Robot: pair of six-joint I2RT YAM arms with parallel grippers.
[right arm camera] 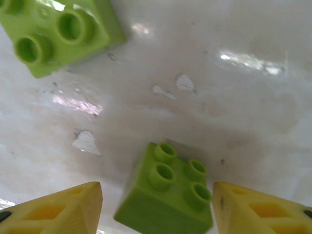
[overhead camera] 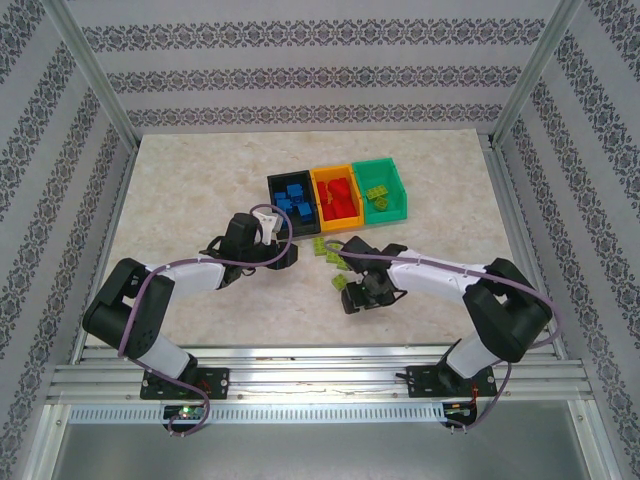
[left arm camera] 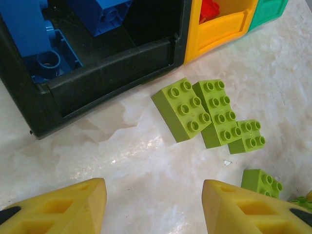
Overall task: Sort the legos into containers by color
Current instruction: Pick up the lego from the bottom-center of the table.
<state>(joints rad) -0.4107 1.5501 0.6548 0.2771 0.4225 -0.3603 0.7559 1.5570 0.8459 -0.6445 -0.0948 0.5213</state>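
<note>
The three containers stand in a row: a black bin (overhead camera: 291, 197) with blue legos (left arm camera: 41, 63), an orange-yellow bin (overhead camera: 336, 195) with red legos (left arm camera: 209, 9), and a green bin (overhead camera: 381, 188) with lime ones. Loose lime legos lie in front of the bins: two long bricks (left arm camera: 180, 109) (left arm camera: 217, 112) and two small ones (left arm camera: 247, 136) (left arm camera: 262, 182). My left gripper (left arm camera: 153, 190) is open over bare table just short of them. My right gripper (right arm camera: 157, 190) is open around a small lime four-stud brick (right arm camera: 168, 195), with a gap at the left finger. Another lime brick (right arm camera: 58, 34) lies beyond it.
The marble-patterned table (overhead camera: 200, 190) has free room to the left, right and behind the bins. Patterned walls and aluminium posts (overhead camera: 95, 75) enclose the workspace. The black bin's front wall (left arm camera: 112, 73) stands close ahead of the left gripper.
</note>
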